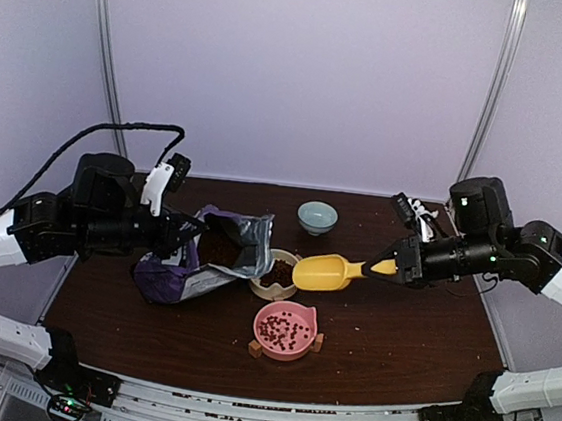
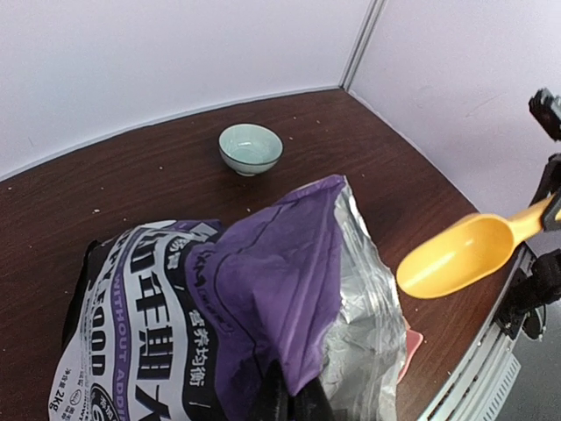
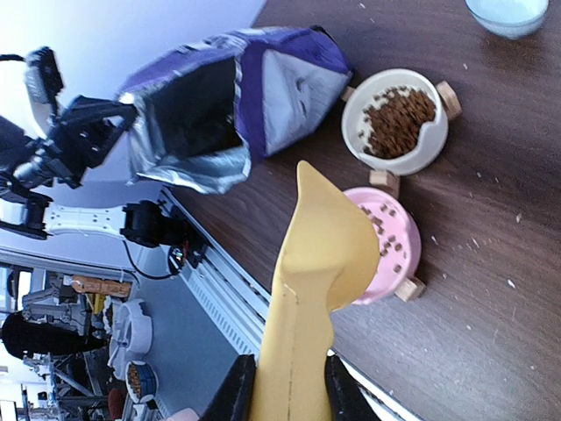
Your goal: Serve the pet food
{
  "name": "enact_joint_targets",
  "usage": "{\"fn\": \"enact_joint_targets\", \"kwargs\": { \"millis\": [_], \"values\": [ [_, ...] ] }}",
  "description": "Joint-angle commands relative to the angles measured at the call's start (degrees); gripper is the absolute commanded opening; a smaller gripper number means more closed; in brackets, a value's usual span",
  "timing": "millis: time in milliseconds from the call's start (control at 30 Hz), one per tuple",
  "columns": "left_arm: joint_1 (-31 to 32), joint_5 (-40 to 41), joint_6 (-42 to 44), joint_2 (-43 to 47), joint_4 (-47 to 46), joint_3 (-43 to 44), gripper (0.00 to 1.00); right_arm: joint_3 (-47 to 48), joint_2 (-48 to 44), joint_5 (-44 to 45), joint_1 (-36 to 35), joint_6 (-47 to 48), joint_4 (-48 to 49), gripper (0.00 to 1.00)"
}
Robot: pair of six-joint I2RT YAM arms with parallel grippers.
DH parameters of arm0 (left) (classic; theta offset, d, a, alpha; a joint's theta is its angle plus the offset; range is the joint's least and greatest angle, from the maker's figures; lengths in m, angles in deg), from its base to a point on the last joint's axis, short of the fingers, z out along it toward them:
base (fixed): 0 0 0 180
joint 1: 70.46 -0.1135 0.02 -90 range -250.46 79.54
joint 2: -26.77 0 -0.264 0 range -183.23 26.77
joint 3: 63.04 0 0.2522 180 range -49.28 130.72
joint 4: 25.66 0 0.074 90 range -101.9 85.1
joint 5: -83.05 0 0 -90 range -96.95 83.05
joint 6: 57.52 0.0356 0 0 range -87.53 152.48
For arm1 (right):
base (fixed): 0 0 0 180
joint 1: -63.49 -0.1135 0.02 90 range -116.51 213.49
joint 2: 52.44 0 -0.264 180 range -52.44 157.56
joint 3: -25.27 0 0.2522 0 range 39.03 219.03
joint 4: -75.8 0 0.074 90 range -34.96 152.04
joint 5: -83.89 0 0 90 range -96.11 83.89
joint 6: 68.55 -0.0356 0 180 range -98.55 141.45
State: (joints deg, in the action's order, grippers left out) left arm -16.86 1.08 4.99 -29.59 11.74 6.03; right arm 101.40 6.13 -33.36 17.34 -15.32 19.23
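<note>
Right end effector is pinching the handle of the yellow scoop, one finger clamped on each side. The scoop is held roughly level off the counter, cup end pointing left, with its tip by the right rim of the cream bowl.

Left end effector is pressed together on the edge of the purple-and-white bag. The bag mouth is lifted and open toward the bowls, foil lining showing.

Pet food is heaped in the cream bowl. A thin scatter of it lies in the pink bowl, which sits just in front of the cream one, nearer the arm bases. There is brown fill inside the bag mouth too.

Both of those bowls sit on small wooden feet. The pale green bowl stands apart at the back of the counter.
</note>
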Motion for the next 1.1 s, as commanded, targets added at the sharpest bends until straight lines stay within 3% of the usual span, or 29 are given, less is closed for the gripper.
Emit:
{"fn": "enact_joint_targets", "kwargs": {
  "millis": [0, 133, 267, 433, 633, 833, 967, 1067],
  "values": [
    [-0.25, -7.03, 3.92, 1.42, -5.06, -0.29, 0.00, 1.36, -2.03, -3.14, -0.81, -4.27, 13.43, 0.13],
    [-0.25, -7.89, 2.78, 0.11, -5.01, -0.17, 0.00, -0.11, -0.80, -2.45, -4.55, -6.14, 24.35, 0.13],
    [-0.25, -8.42, 2.40, -0.72, -5.38, 0.50, 0.00, 1.47, 4.24, 4.47, -9.05, -2.23, 25.67, 0.13],
    [-0.25, -9.15, 2.17, -1.00, -6.74, 0.48, 0.00, 4.82, 15.91, 16.47, -12.44, 7.01, 23.31, 0.12],
    [-0.17, -12.19, 1.64, -1.61, -8.18, 0.46, 0.00, 9.03, 30.05, 29.19, -16.19, 13.23, 36.73, 0.12],
    [-0.17, -14.20, 1.03, -2.08, -8.93, 0.78, 0.00, 13.97, 41.31, 39.81, -17.04, 14.68, 41.64, 0.12],
    [-0.17, -15.59, 1.29, -3.55, -8.32, 2.05, 0.00, 14.24, 45.33, 40.61, -17.06, 16.62, 42.09, 0.12],
    [-0.17, -16.64, 1.06, -5.33, -8.90, 2.70, 0.00, 14.96, 47.81, 31.92, -17.12, 17.61, 42.28, 0.12]
  ]
}}
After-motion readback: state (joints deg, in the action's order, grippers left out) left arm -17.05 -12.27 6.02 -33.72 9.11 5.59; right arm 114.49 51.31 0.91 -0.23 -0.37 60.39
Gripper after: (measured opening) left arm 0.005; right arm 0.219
